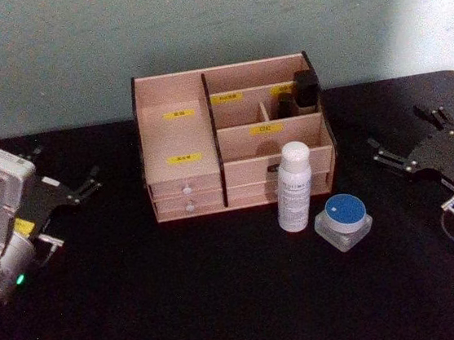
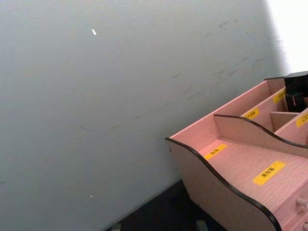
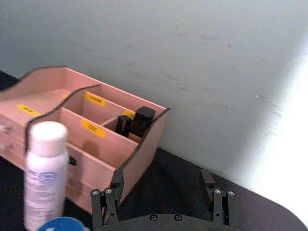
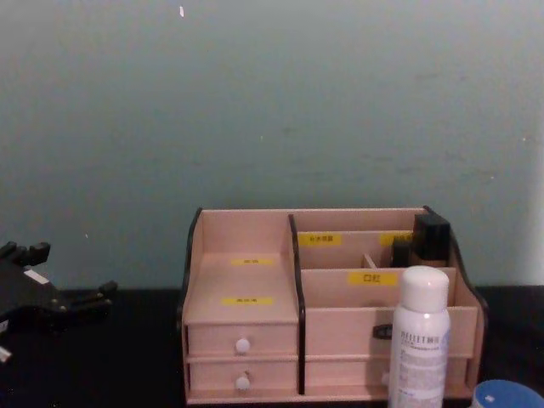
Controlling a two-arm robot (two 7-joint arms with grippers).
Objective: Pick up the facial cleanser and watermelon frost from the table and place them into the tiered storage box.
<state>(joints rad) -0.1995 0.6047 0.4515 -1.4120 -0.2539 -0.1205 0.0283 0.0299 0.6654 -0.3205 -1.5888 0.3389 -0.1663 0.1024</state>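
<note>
The tiered storage box (image 1: 172,84) (image 4: 242,223) stands at the back middle of the black table. In front of its right half a white bottle (image 1: 293,189) (image 3: 44,173) (image 4: 419,340) stands upright. Beside it is a clear jar with a blue lid (image 1: 343,221) (image 4: 506,396). These are the facial cleanser and the watermelon frost; their labels do not show which is which. My left gripper (image 1: 66,165) (image 4: 59,272) hovers open at the far left. Right of the jar, my right gripper (image 1: 399,132) (image 3: 162,204) is open and holds nothing.
Two small black items (image 1: 306,87) (image 3: 137,121) stand in the box's back right compartment. A grey-green wall (image 1: 210,24) rises just behind the box. Bare black tabletop (image 1: 185,306) lies in front and to both sides.
</note>
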